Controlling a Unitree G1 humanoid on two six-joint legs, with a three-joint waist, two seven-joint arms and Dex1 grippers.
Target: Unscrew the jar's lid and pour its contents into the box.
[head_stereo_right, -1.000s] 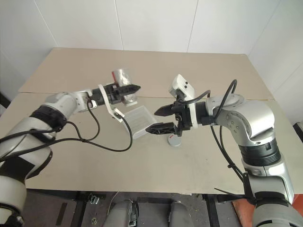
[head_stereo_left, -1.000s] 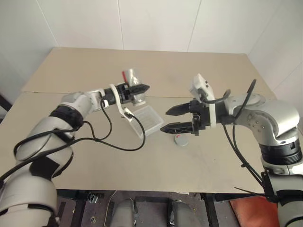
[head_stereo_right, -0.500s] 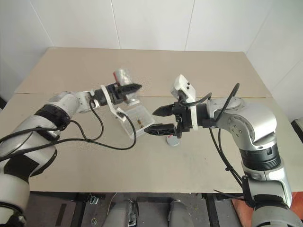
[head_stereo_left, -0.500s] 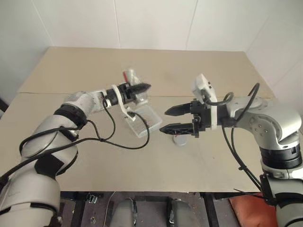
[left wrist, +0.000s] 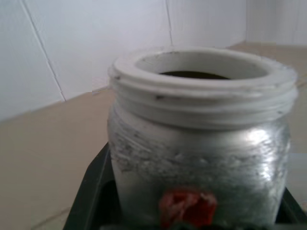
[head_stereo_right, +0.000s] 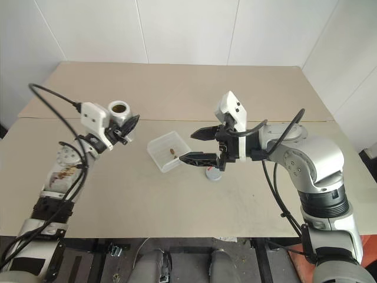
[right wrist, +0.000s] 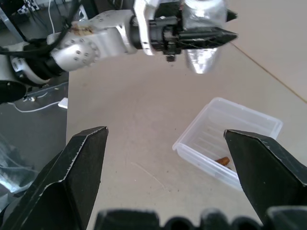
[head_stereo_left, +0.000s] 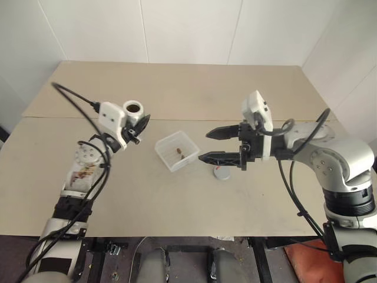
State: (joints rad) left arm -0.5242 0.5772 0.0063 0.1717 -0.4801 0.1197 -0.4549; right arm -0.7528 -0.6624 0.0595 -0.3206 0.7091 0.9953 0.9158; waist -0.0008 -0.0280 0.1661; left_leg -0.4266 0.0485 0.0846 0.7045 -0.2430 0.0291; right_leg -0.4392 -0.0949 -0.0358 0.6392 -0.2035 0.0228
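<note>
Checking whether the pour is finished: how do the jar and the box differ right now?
The jar is held upright off the table in the left gripper, mouth open; the box rests on the table. The jar is a silvery cylinder with a round mouth; the box is a square, translucent, low-walled tub. A few brown bits show in the box; the jar's inside looks dark. Both are open on top.

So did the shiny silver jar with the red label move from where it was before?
Yes. The shiny silver jar swung away from the translucent white plastic box, toward the robot's left, and now sits upright in the left gripper.
</note>
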